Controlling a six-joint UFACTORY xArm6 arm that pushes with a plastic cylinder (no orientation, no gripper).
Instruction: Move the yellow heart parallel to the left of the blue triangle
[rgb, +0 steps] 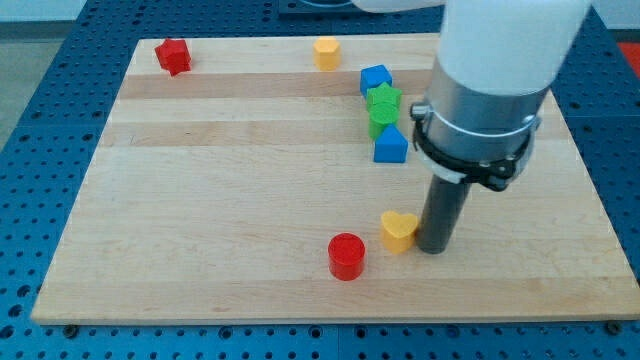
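Note:
The yellow heart (399, 230) lies on the wooden board (220, 200) at the lower middle. My tip (434, 248) stands right beside it on the view's right, touching or nearly touching it. The blue triangle (390, 146) lies higher up, above the heart, at the bottom of a short column of blocks. The arm's white and grey body hides the board at the upper right.
A green star (383, 100), a green block (379, 123) and a blue cube (376, 78) stack in a column above the blue triangle. A red cylinder (347, 256) sits left of the heart. A yellow block (326, 52) and a red star (173, 56) lie along the top edge.

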